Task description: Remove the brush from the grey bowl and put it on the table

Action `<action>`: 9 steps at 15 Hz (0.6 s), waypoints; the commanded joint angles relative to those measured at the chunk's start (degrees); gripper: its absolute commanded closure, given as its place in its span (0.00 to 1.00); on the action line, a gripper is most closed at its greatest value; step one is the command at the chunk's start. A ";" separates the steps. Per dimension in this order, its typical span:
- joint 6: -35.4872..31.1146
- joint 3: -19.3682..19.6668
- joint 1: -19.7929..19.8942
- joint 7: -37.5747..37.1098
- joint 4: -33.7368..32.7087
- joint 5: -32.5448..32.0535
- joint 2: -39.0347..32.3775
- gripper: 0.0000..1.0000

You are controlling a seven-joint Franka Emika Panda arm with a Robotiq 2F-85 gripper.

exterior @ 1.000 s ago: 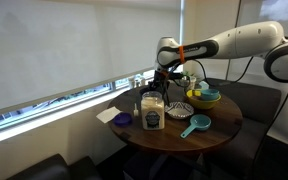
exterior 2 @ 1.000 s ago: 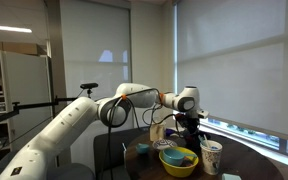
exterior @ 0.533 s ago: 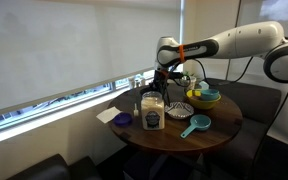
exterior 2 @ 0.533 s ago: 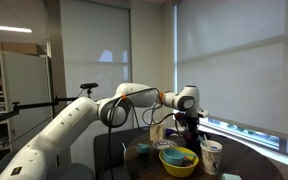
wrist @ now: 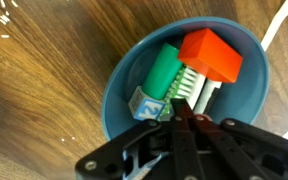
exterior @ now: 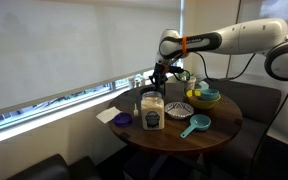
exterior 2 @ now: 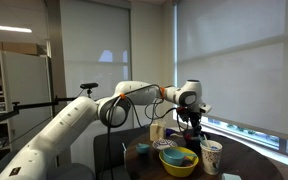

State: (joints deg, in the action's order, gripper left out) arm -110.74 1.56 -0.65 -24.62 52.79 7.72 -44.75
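Note:
In the wrist view the grey bowl (wrist: 124, 90) sits on the dark wooden table (wrist: 44, 90). It holds the brush (wrist: 166, 70), which has a green body and white bristles, along with a red block (wrist: 212, 55) and a small patterned cube (wrist: 147, 103). My gripper (wrist: 180, 108) reaches into the bowl with its jaws pressed together. Their tips are by the brush at its bristle end. In both exterior views the gripper (exterior: 160, 76) (exterior 2: 191, 126) hangs low over the far side of the table (exterior: 216, 132). The bowl is hidden there.
On the table stand a glass jar (exterior: 152, 112), a purple lid (exterior: 123, 119), a patterned dish (exterior: 179, 109), a teal scoop (exterior: 194, 125) and a yellow and blue bowl (exterior: 206, 96). A paper cup (exterior 2: 212, 155) stands near the edge. Window blinds hang behind.
The jaws have closed from wide apart. The arm and wrist now sit slightly higher than half a second ago.

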 commanded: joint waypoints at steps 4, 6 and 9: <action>-2.73 -2.90 1.06 4.07 -1.10 3.00 -0.51 0.45; -1.51 -3.32 0.63 7.37 -1.09 1.82 -0.68 0.32; -2.37 -2.16 0.17 8.65 -1.59 -0.25 -1.46 0.12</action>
State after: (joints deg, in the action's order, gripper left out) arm -112.56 -0.99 -0.48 -17.58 52.36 8.53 -45.14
